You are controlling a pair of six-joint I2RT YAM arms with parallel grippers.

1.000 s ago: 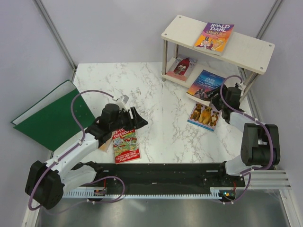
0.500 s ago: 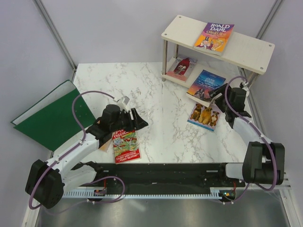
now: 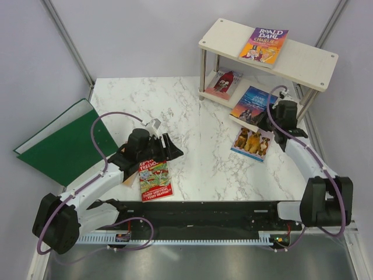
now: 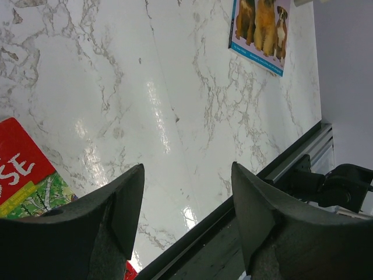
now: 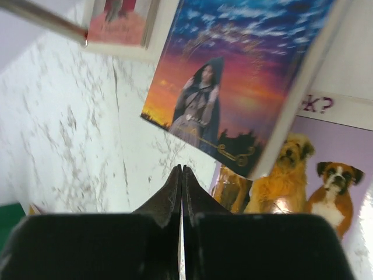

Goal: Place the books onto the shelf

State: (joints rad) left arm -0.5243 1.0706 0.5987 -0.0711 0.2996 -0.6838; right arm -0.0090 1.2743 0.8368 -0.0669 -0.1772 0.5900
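Near left, the left gripper [image 4: 186, 170] hangs with jaws spread over the marble table [image 3: 198, 140], beside the Treehouse book [image 3: 155, 179]. Far right, the right gripper [image 5: 182, 172] is pinched closed on nothing, just beside the dark blue book [image 3: 253, 104] on the shelf's [image 3: 303, 61] lower board.

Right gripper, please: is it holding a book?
No, the right gripper is shut on nothing, fingertips together near the dark blue book.

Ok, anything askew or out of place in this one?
The dark blue book sits crooked on the lower board of the shelf, its near end hanging past the front edge, close to the dogs book on the table.
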